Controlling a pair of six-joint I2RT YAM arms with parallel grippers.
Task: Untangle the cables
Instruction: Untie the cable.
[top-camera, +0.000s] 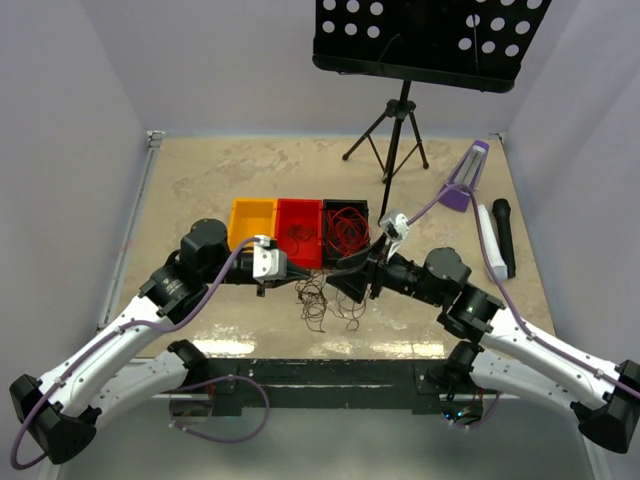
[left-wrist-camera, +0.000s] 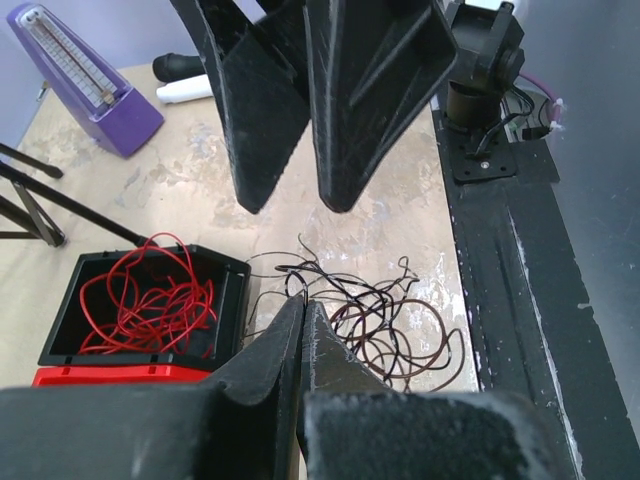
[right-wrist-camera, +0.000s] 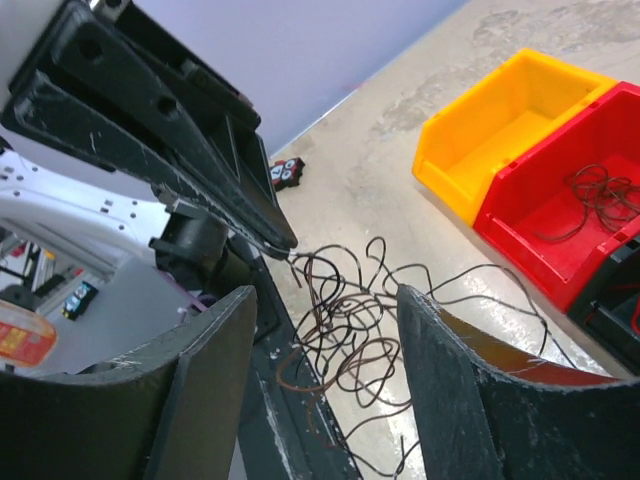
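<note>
Left pincer (right-wrist-camera: 283, 243) is pressed shut, nipping a strand of the dark cables (left-wrist-camera: 392, 335) at its tip. Right pincer (right-wrist-camera: 325, 300) gapes wide and empty, facing the left one over the tangle. The dark tangle hangs from the left pincer's tip, just in front of the bins. More dark strands are in the red bin (right-wrist-camera: 512, 192), and red cables (left-wrist-camera: 140, 300) are in the black bin (left-wrist-camera: 231, 300).

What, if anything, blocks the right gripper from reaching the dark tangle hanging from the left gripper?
Likely nothing, so yes: the right gripper hangs open with the dark tangle just beyond its fingers. The left gripper, apparently pinching a strand at the edge, is close but aside.
</note>
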